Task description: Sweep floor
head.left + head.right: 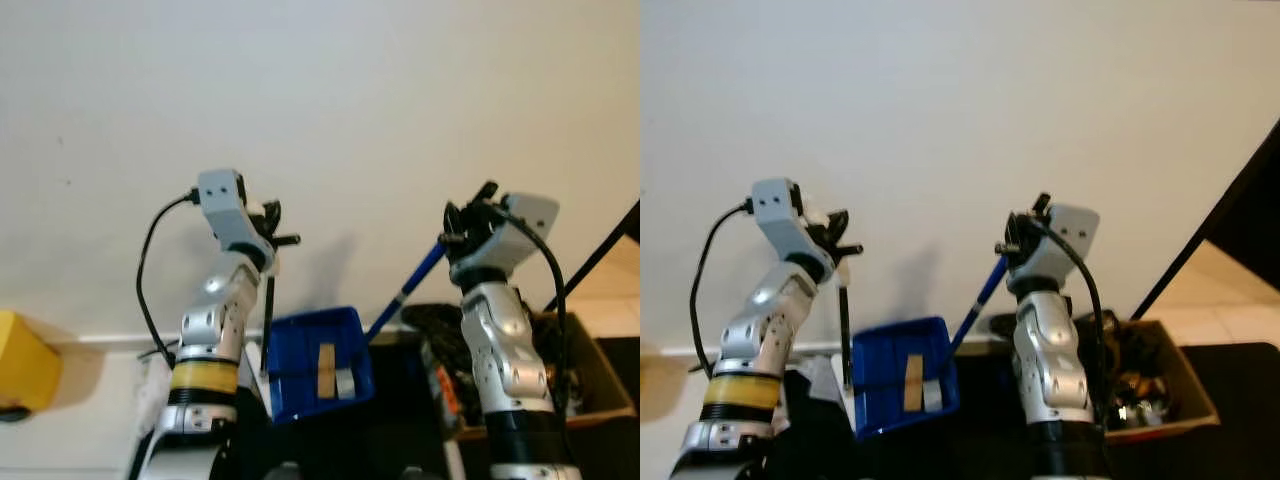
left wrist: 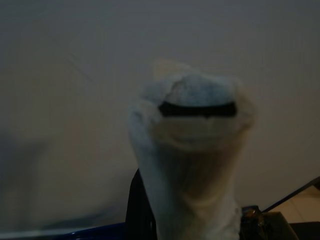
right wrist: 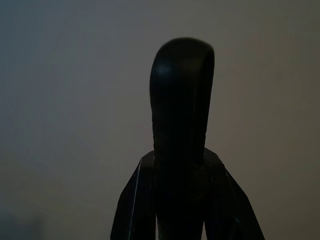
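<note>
The right gripper holds the blue dustpan [image 1: 318, 364] by its handle, the left gripper holds the broom [image 1: 405, 291], both raised, so next they must go down to the floor.

A big plain white wall [image 1: 320, 110] fills the back. A white strip [image 1: 90, 340] runs along its bottom. A yellow thing [image 1: 25, 372] sits low on the left. A brown cardboard box [image 1: 600, 385] full of stuff sits on the right, near pale floor tiles [image 1: 610, 295].
</note>
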{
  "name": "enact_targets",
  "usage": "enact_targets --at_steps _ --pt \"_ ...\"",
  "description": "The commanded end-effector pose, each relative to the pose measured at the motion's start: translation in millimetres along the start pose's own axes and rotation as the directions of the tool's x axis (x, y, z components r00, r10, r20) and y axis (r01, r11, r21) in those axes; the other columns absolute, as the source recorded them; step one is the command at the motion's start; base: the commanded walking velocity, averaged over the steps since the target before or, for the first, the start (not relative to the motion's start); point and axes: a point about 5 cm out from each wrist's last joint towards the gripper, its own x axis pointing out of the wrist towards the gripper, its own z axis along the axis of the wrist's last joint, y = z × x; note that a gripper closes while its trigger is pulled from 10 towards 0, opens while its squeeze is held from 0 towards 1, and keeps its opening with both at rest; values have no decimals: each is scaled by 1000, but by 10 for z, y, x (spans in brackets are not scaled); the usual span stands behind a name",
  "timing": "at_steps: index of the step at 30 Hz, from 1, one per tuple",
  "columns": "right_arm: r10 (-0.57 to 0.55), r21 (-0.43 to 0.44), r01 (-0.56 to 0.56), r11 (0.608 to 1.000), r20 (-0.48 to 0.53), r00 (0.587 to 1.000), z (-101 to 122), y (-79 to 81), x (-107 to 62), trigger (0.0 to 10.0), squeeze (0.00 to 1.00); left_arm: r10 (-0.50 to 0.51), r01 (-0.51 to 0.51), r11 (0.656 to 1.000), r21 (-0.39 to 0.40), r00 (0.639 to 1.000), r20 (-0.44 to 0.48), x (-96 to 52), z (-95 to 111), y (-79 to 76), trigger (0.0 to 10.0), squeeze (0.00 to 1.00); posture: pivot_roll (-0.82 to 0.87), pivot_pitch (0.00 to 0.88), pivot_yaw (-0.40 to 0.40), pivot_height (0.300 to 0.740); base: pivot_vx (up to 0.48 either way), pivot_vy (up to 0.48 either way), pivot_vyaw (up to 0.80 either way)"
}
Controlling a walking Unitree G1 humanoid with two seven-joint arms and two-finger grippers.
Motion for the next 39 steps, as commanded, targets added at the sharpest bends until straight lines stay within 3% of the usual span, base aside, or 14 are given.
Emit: enact_targets --at_steps 1,32,39 --pt "-3 17 3 1000 30 1000 52 3 14 10000 0 -25 24 999 36 999 38 37 98 -55 10000 0 35 0 42 740 0 -394 0" --pt "4 10 -5 1000 16 1000 35 -9 2 10000 0 -10 10 1000 19 999 36 50 66 -62 10000 0 30 0 33 740 305 -318 0" --pt "6 10 -6 1000 15 1000 32 -4 3 10000 0 -10 9 1000 20 999 37 48 68 -64 10000 0 33 0 32 740 0 -410 0"
